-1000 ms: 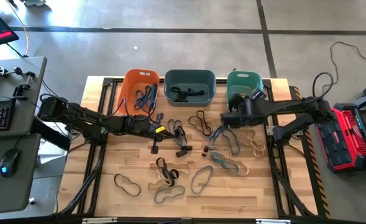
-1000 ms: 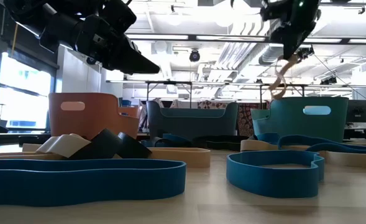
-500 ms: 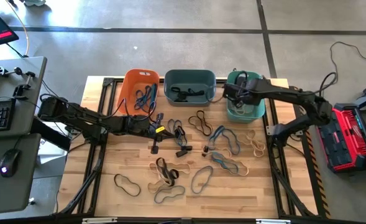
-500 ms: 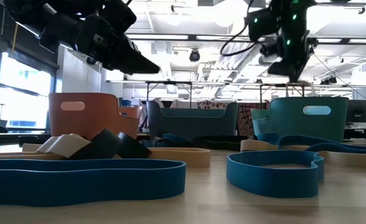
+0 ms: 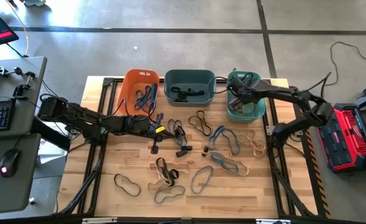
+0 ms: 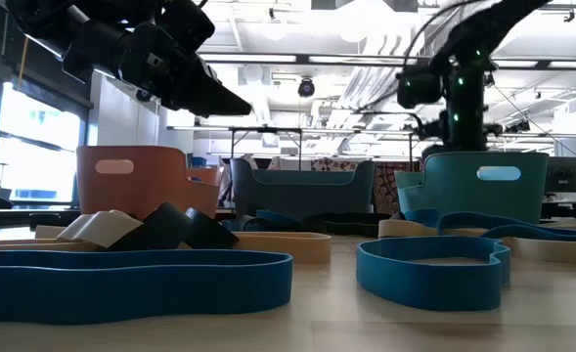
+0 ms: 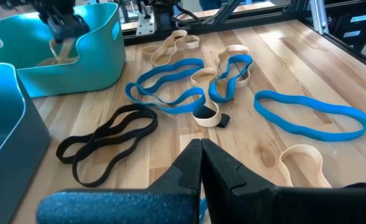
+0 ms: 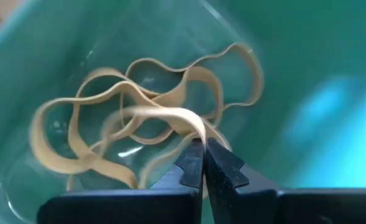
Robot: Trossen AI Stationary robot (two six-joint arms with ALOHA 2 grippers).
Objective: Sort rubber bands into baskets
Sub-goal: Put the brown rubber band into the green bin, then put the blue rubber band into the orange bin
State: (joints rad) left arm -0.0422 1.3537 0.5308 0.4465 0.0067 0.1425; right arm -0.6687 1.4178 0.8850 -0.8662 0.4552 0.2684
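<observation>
Three baskets stand along the table's far edge: orange (image 5: 139,87), slate (image 5: 189,79), teal (image 5: 255,113). Blue, black and tan rubber bands (image 5: 223,163) lie loose on the wooden table. My right gripper (image 5: 235,98) reaches down into the teal basket (image 8: 307,74), shut on a tan rubber band (image 8: 170,115); other tan bands (image 8: 77,137) lie on the basket's floor. My left gripper (image 5: 155,132) hovers shut above the table near the orange basket, with nothing in it (image 7: 201,146). My right gripper pinches a bend of the tan band's loop (image 8: 194,127) between its two shut fingertips. The fingers come from above, slanting down into the teal basket. The band droops from the fingers inside the basket (image 7: 61,53); whether its lower part rests on the floor I cannot tell.
Blue bands lie in the orange basket (image 5: 146,96), dark ones in the slate basket (image 5: 184,93). A black band (image 7: 105,146) and blue bands (image 7: 170,87) lie ahead of my left gripper. A desk with a keyboard stands left of the table, a red case (image 5: 350,137) to the right.
My right gripper has carried the tan band from above the table in front of the teal basket toward the far edge, then sunk into that basket, tipping more steeply downward. The band, which hung high and free, now sits inside the basket.
</observation>
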